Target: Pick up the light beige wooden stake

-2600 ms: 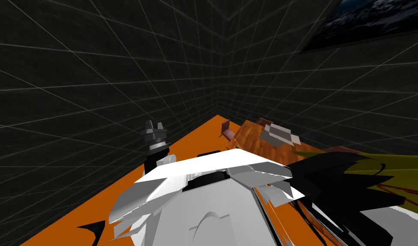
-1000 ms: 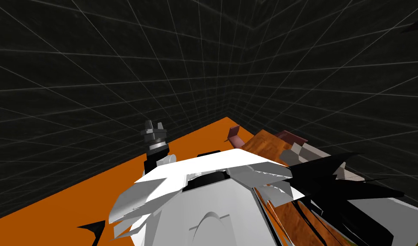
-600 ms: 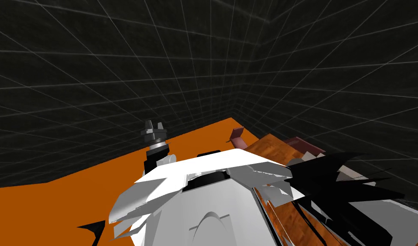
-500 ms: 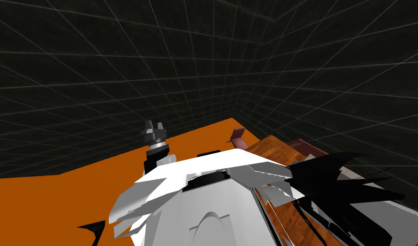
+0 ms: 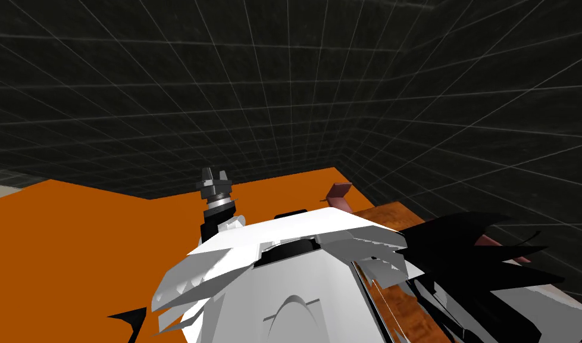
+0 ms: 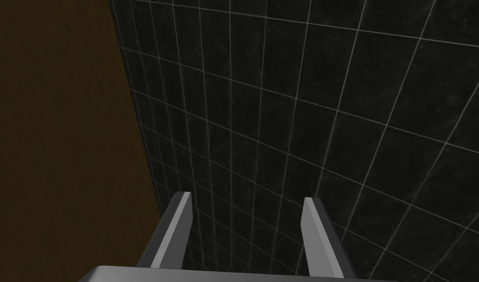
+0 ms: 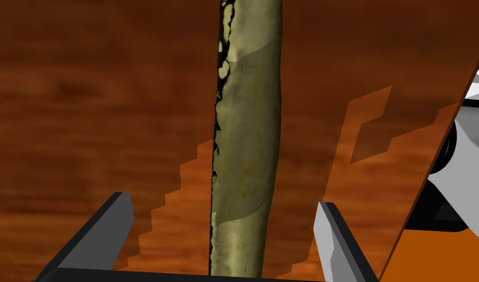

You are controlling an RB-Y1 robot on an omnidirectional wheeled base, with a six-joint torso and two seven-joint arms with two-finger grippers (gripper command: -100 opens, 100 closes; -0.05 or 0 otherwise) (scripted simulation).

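The right gripper (image 7: 224,200) is spread wide just above the table (image 7: 86,98). Its two fingers (image 7: 334,235) are set one on each side of the stake (image 7: 246,137) and apart from it, so nothing is gripped. The stake is seen as a long, pale beige-olive stick with a ragged dark edge. It lies on the table's brown wood-grained top and runs straight away from the gripper body between the fingers. Bare table top is left on both sides of the stake. Near the lighter finger the table's straight edge is met, and past that edge the orange floor (image 7: 429,259) is seen.

In the head view, jagged black shapes (image 5: 462,256) are drawn across the table's right part. A small reddish-brown thing (image 5: 338,192), too unclear to name, is seen at the table's far corner. The left gripper (image 5: 215,172) is raised well to the left of the table, over the floor, with its fingers parted and empty. A broad stretch of orange floor is left open on that side of the table, bounded farther off by dark tiled walls (image 5: 284,89).
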